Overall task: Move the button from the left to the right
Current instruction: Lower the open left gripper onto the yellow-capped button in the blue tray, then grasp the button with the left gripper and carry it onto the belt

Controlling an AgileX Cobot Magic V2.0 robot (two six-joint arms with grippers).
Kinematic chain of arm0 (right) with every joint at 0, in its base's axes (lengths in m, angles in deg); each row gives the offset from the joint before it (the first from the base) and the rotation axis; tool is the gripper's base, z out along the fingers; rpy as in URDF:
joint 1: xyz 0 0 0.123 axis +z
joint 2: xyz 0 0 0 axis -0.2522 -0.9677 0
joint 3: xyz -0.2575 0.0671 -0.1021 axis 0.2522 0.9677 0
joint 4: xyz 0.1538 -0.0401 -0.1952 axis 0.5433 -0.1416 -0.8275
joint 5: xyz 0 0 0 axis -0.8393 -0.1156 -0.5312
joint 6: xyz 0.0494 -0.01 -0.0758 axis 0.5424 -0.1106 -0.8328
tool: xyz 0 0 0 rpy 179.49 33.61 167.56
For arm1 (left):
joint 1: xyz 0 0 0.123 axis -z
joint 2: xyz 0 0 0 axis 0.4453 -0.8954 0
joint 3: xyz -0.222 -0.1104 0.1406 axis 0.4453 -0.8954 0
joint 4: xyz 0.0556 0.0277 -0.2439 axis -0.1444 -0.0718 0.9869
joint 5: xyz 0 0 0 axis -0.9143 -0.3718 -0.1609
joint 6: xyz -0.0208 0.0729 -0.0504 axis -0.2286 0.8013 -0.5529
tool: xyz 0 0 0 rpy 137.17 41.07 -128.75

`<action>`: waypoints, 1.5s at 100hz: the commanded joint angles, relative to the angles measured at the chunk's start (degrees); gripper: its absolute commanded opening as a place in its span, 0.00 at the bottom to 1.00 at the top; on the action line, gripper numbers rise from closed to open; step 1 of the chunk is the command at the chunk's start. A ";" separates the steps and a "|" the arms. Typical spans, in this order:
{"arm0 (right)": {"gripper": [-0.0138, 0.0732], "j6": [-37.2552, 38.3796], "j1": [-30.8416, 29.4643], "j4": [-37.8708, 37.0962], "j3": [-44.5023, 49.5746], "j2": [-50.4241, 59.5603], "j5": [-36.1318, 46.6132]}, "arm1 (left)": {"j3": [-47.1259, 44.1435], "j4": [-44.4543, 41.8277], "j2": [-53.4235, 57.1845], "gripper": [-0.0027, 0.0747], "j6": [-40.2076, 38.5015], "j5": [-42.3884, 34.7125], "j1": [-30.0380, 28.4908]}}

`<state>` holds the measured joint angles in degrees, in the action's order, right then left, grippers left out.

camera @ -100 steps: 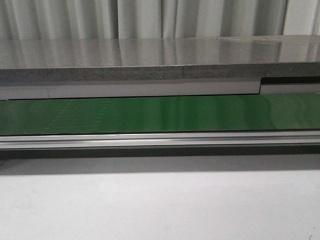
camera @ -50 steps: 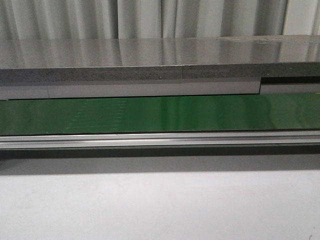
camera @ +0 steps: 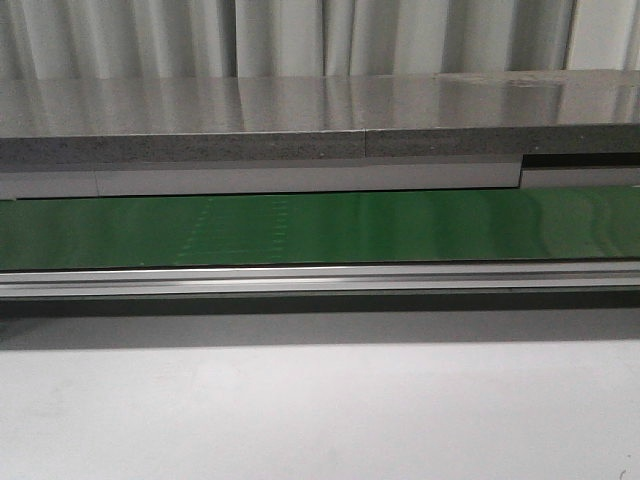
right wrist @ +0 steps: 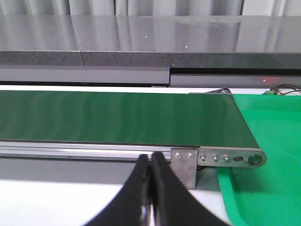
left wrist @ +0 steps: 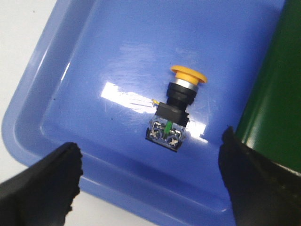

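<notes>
L pincer (left wrist: pixel 150 183) spread wide above button (left wrist: pixel 175 110) mid blue tray (left wrist: pixel 70 61), clear of rims; R pincer (right wrist: pixel 151 193) pressed together.

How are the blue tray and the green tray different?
The blue tray holds the button, lying on its side; the part of the green tray that shows holds nothing. The blue tray lies under the open left gripper, while the green tray sits at the end of the green belt, ahead of the shut right gripper. Both are smooth trays with raised rims.
</notes>
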<state>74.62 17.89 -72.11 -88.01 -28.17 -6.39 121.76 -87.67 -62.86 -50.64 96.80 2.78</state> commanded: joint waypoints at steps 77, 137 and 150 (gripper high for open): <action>0.08 0.04 0.13 -0.27 -0.88 1.11 4.64 | 8.61 4.68 -15.25 0.78 4.26 -5.29 -0.16; 0.08 0.04 0.13 -0.27 -0.88 1.11 4.64 | 8.61 4.83 -21.40 0.76 4.26 -2.75 -0.16; 0.08 0.04 0.13 -0.27 -0.88 1.11 4.64 | 8.61 4.83 -21.52 0.62 4.26 -2.42 -0.16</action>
<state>74.62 17.89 -72.11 -88.01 -28.17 -6.39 128.98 -83.54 -86.53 -46.27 94.05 2.65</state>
